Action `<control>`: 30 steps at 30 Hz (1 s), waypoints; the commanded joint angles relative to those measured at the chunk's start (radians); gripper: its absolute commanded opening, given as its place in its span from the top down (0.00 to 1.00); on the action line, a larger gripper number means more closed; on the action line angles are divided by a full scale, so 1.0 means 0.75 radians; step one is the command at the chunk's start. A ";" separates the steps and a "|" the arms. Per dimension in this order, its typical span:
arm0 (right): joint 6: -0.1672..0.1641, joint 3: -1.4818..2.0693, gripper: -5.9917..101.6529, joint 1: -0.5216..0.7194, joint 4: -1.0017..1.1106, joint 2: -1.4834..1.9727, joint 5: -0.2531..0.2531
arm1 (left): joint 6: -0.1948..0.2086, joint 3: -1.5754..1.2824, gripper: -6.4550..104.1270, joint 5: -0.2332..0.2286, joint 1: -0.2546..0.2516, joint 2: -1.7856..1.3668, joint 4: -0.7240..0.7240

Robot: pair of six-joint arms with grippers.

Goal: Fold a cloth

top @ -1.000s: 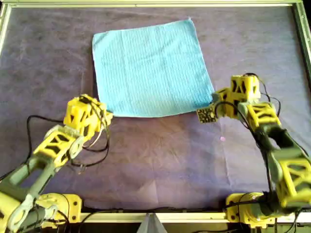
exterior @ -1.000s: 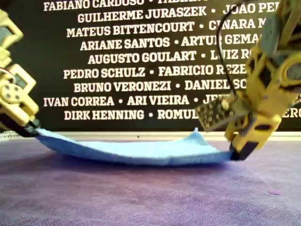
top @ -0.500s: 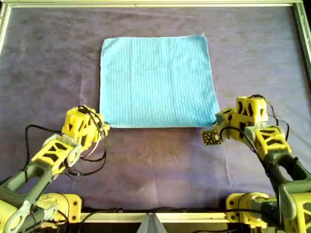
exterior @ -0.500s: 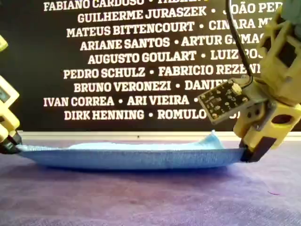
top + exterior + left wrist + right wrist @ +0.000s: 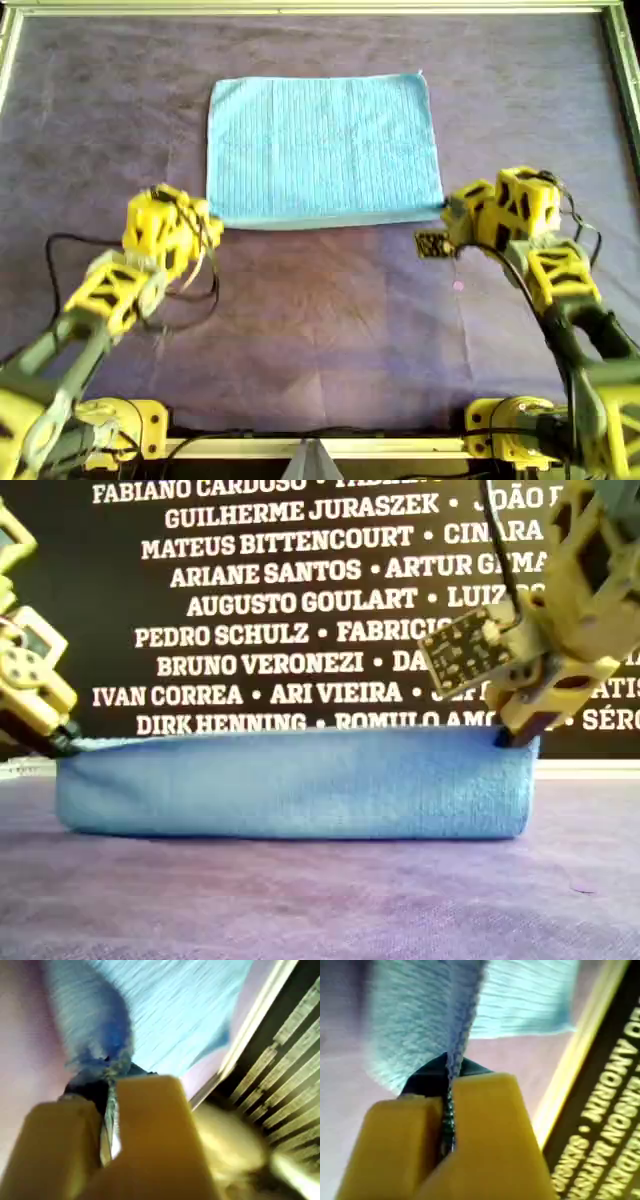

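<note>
1. Sky-blue cloth (image 5: pixel 322 148) lies in the overhead view's upper centre on the purple-grey counter (image 5: pixel 330 330), near edge lifted.
2. Left hand (image 5: pixel 210 222) and right hand (image 5: pixel 446 212) each pinch a near corner tight.

A purple-grey table mat (image 5: pixel 330 320) inside a pale frame (image 5: pixel 320 8); behind — a black wall banner (image 5: pixel 300 600) printed with white names.

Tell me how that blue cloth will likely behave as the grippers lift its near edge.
Probably floppy: the cloth hangs as a curtain between the left gripper and right gripper. Likely light, since pinched corners alone carry it. The ribbed weave probably grips rather than slips.
</note>
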State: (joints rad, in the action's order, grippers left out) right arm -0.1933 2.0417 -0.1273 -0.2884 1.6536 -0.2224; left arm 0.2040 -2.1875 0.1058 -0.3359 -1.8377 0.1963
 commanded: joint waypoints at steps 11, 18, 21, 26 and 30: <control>-0.002 -1.002 0.96 0.014 0.542 -0.943 -0.014 | -0.008 1.299 0.95 0.012 0.170 0.980 -0.031; -0.004 -1.606 0.96 0.018 0.550 -1.350 -0.014 | -0.008 1.771 0.95 -0.006 0.174 1.280 -0.029; -0.012 -1.831 0.96 0.018 0.550 -1.483 -0.014 | -0.018 1.874 0.95 -0.008 0.174 1.354 -0.029; -0.012 -2.146 0.96 0.016 0.550 -1.689 -0.012 | -0.170 2.023 0.95 -0.008 0.174 1.477 -0.029; -0.012 -2.336 0.94 0.016 0.550 -1.835 0.004 | -0.282 2.117 0.95 -0.008 0.174 1.577 -0.029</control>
State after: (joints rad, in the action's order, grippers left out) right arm -0.1979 0.4433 -0.1197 0.0721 0.2792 -0.2224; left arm 0.0353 -0.7072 0.1043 -0.2286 -0.6397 0.1963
